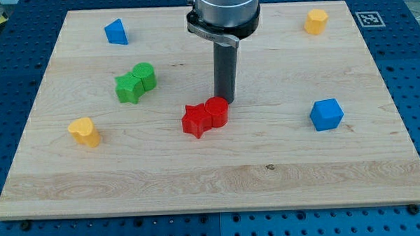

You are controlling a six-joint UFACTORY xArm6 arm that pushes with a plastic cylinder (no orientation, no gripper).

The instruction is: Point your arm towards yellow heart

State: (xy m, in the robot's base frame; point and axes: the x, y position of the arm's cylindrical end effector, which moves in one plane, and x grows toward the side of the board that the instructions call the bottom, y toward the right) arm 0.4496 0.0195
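Observation:
The yellow heart [84, 131] lies near the board's left edge, below the middle. My tip [225, 101] stands near the board's centre, just above and right of the red cylinder [217, 111], far to the right of the yellow heart. A red star [195, 120] touches the red cylinder on its left.
A green star [128, 88] and a green cylinder [145, 75] touch at the left of centre. A blue triangular block [115, 31] sits at the top left, a yellow hexagonal block [316, 20] at the top right, a blue cube [327, 114] at the right. The wooden board [212, 174] rests on a blue perforated table.

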